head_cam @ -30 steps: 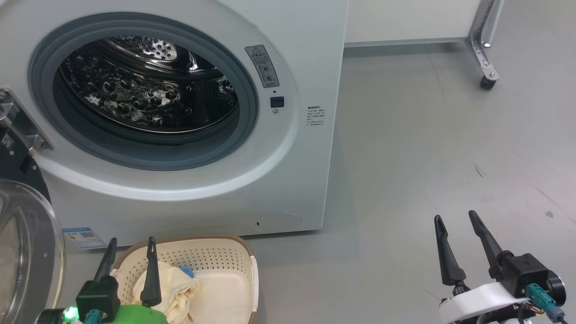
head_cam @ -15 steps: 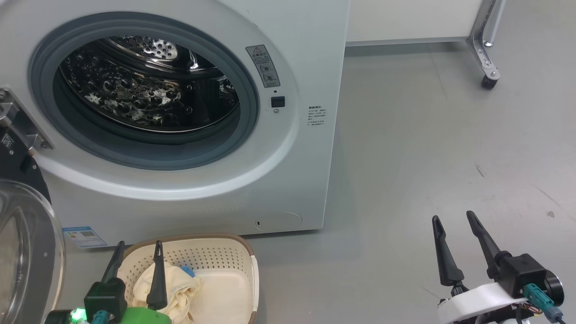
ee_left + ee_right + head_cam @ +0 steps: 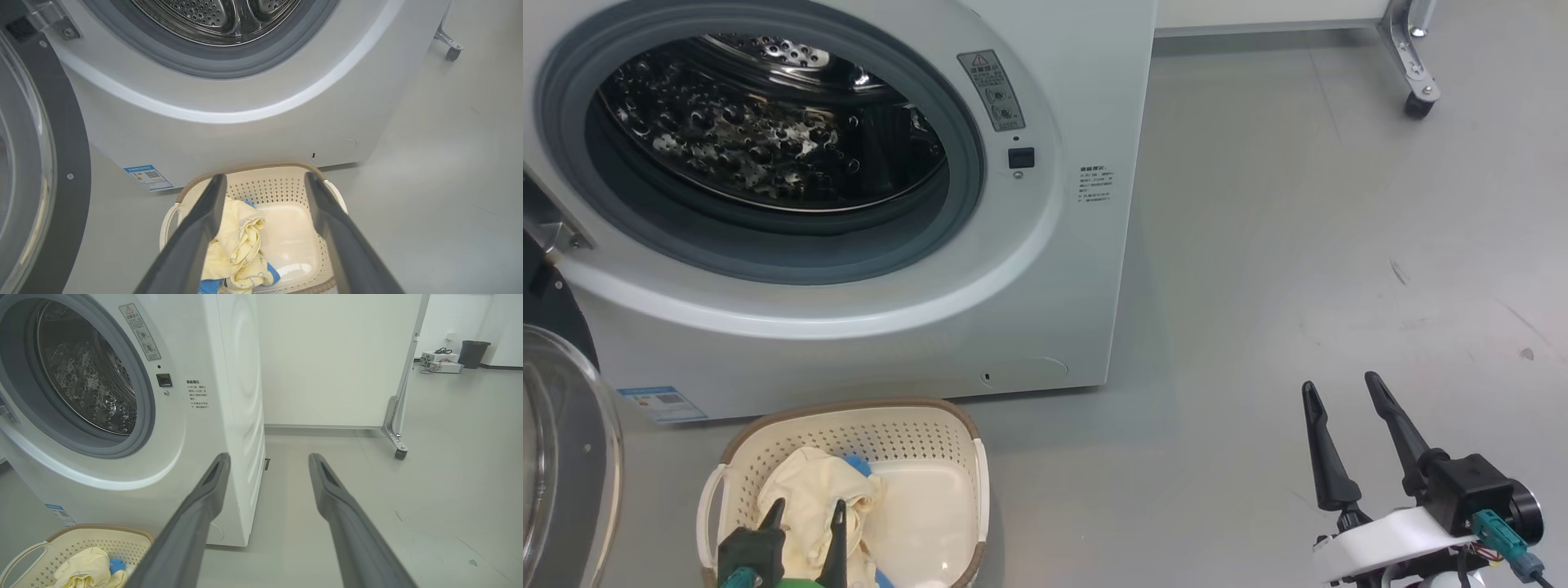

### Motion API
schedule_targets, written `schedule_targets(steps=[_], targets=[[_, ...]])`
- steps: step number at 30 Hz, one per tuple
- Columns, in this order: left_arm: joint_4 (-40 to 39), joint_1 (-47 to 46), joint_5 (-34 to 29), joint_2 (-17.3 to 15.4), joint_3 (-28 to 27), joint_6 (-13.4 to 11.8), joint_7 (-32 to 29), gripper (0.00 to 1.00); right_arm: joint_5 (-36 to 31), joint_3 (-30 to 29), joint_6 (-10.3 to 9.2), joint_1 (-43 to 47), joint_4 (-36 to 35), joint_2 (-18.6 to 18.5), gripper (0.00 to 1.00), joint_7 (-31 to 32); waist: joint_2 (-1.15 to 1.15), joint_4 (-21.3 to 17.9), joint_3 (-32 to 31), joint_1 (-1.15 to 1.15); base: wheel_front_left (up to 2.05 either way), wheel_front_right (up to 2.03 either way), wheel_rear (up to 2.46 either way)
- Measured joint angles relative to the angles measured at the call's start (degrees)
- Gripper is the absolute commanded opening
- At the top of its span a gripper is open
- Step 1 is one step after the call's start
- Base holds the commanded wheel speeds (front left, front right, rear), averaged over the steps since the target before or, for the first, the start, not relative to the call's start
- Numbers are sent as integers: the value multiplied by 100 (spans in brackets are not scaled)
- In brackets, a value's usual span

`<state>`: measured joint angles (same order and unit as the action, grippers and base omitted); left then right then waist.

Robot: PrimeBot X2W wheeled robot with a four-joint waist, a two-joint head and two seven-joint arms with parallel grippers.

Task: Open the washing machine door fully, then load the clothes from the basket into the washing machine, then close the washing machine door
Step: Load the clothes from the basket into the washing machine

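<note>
Cream-yellow clothes (image 3: 809, 490) crumpled in basket (image 3: 907, 441) (blue trim showing).

Light: bright, even, from overhead.
Glare: sparkles on the drum (image 3: 768, 131), upper left of the head view; a white glint in the basket (image 3: 890, 433).
Shadows: faint, soft, on the floor (image 3: 1258, 245) beside the washing machine (image 3: 1078, 310).
Focus: fingers (image 3: 192, 245) look soft at the bottom of your wrist views.

Lab-like test room: washing machine (image 3: 184, 433) on bare grey floor (image 3: 449, 477), wheeled white partition (image 3: 335, 355), equipment boxes (image 3: 443, 364).
</note>
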<state>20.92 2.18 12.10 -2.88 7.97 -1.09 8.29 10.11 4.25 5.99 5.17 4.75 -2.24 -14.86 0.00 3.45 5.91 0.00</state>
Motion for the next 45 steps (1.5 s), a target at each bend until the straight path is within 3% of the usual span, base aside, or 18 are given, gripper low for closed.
schedule_targets(steps=[16, 31, 45], targets=[[1381, -1287, 358, 26, 97, 291, -687, 100, -75, 88, 42, -507, -353, -8, 100, -1, 0, -122, 1063, 0, 0, 0, 0], [2446, -2498, 466, -71, -120, 339, -1189, 100, -111, 130, 43, -879, -637, -19, 100, -1, 0, -339, 2262, 0, 0, 0, 0], [3022, -3404, 811, -212, -687, 133, -1284, 100, -176, 141, 45, -1305, -1114, -96, 100, -1, 0, -530, 3414, 1, 0, 0, 0]])
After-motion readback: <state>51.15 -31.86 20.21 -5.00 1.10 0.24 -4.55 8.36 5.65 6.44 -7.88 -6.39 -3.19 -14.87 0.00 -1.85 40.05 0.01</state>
